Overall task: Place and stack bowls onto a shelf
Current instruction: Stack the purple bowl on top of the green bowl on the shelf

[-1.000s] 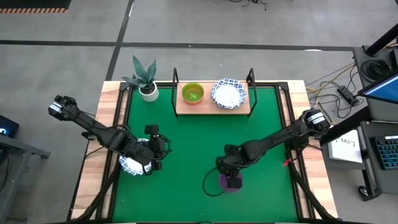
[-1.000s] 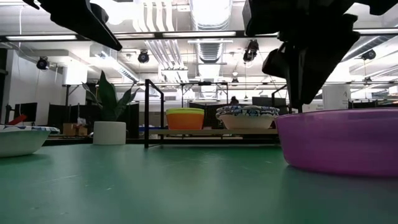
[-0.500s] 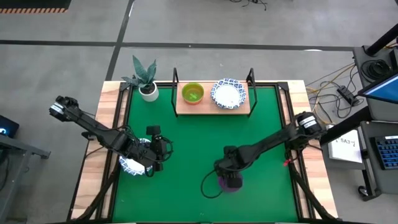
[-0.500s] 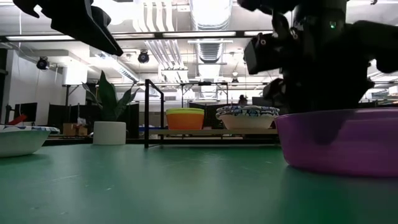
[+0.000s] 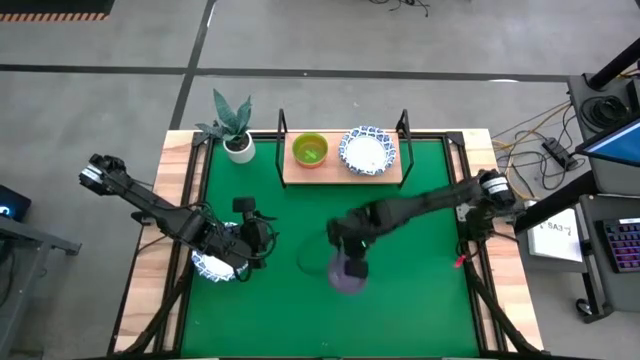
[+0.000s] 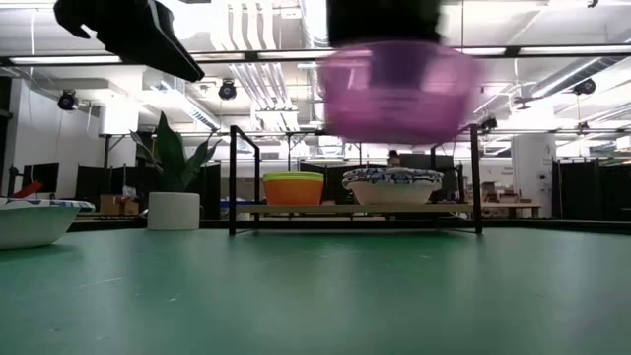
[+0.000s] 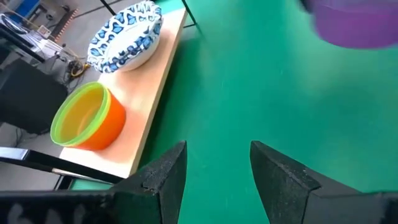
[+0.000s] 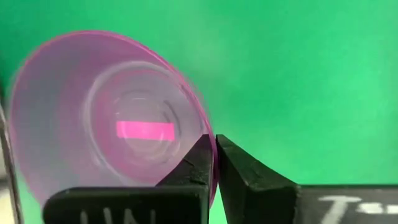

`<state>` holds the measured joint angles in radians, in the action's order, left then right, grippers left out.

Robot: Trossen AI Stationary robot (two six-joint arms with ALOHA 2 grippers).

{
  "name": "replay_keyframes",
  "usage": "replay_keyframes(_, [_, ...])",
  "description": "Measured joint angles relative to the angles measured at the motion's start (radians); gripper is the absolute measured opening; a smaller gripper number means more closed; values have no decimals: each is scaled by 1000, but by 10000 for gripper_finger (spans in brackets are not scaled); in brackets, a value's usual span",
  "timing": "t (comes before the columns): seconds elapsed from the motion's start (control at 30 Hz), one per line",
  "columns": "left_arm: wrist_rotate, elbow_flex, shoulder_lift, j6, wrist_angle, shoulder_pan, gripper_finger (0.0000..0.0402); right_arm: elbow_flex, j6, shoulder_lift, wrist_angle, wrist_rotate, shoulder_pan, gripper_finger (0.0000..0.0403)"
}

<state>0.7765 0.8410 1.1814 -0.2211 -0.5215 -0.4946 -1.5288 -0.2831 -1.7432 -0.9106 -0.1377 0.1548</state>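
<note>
My right gripper [image 5: 350, 258] is shut on a purple plastic bowl [image 6: 399, 89], held well above the green table near its middle; the bowl also shows in the right wrist view [image 8: 106, 118]. My left gripper [image 7: 214, 168] is open and empty, high above a white bowl with a blue patterned rim [image 5: 212, 263] that rests on its base at the table's left [image 6: 30, 219]. The light-wood shelf [image 5: 342, 172] at the far edge carries a lime green bowl nested in an orange one [image 5: 309, 150] and a white blue-patterned bowl [image 5: 365, 150]. My right gripper pinches the purple bowl's rim [image 8: 210, 144] between its two fingers, one finger inside the bowl and one outside. The fingers come from above. The bowl hangs below them, lifted clear of the table, upright with its opening up.
A white pot with a green plant [image 5: 236, 135] stands at the far left, beside the shelf's black upright [image 6: 235, 177]. The green table top [image 5: 300, 220] lies open between the shelf and both grippers.
My right gripper has risen with the purple bowl, lifting it clear of the table, and has carried it toward the table's left and a little toward the far edge.
</note>
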Motion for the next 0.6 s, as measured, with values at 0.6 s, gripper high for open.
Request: replay_keyframes(0.6, [0, 0, -71, -30, -40, -43, 160, -322, 20, -62, 53, 4, -651, 8])
